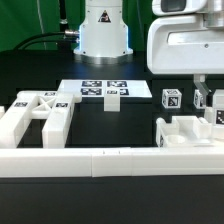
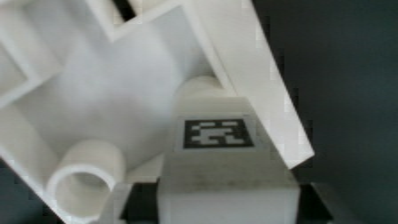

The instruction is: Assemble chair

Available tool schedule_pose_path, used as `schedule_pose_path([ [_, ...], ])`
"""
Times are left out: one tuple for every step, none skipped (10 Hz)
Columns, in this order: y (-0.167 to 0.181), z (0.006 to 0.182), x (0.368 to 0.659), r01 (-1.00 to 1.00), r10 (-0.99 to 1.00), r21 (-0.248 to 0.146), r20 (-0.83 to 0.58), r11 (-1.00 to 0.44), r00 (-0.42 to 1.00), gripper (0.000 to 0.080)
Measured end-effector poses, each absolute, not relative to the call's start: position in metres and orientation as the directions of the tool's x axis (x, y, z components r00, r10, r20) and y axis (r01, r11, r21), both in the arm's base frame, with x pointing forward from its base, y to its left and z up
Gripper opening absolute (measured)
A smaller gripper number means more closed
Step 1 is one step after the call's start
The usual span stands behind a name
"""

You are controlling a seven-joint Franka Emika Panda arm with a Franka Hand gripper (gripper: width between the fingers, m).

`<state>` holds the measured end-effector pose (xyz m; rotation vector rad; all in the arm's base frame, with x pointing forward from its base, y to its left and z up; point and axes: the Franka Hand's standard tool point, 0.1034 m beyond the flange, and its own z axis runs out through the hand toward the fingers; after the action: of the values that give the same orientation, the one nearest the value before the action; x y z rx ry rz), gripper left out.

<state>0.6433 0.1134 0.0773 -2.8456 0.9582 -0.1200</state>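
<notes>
My gripper (image 1: 203, 100) hangs low at the exterior view's right, over a chunky white chair piece (image 1: 186, 131). In the wrist view my gripper (image 2: 222, 203) has its two dark fingers (image 2: 146, 196) tight against both sides of a white tagged chair piece (image 2: 217, 132). A round white post (image 2: 79, 186) lies beside it, and a broad white slab (image 2: 107, 70) lies beyond. The X-braced frame (image 1: 40, 112) lies at the exterior view's left. A short tagged post (image 1: 172, 100) stands just left of the gripper, and another tagged piece (image 1: 216, 106) stands at its right.
The long low white border wall (image 1: 100, 160) runs across the front. The marker board (image 1: 96, 90) lies flat in the middle, before the robot base (image 1: 104, 30). The table is black.
</notes>
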Motion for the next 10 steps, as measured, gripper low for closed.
schedule_pose_path([
  [0.1132, 0.0772, 0.6433, -0.667, -0.677, -0.156, 0.018, -0.729, 0.736, 0.0285],
  [0.1134, 0.0772, 0.6430, -0.765, -0.774, -0.152, -0.001, -0.625, 0.633, 0.0285],
  [0.1136, 0.0772, 0.6428, -0.842, -0.850, -0.144, -0.016, -0.519, 0.527, 0.0285],
  [0.1137, 0.0772, 0.6425, -0.872, -0.878, -0.136, -0.026, -0.471, 0.478, 0.0285],
  [0.1137, 0.0769, 0.6423, -0.898, -0.904, -0.137, -0.041, -0.418, 0.426, 0.0285],
  [0.1135, 0.0769, 0.6423, -0.923, -0.928, -0.136, -0.055, -0.359, 0.369, 0.0285],
  [0.1132, 0.0769, 0.6424, -0.927, -0.931, -0.136, -0.057, -0.350, 0.360, 0.0285],
  [0.1135, 0.0768, 0.6423, -0.919, -0.923, -0.137, -0.054, -0.371, 0.380, 0.0285],
  [0.1136, 0.0768, 0.6421, -0.904, -0.909, -0.138, -0.049, -0.404, 0.413, 0.0441],
  [0.1138, 0.0767, 0.6418, -0.891, -0.895, -0.138, -0.046, -0.433, 0.443, 0.0569],
])
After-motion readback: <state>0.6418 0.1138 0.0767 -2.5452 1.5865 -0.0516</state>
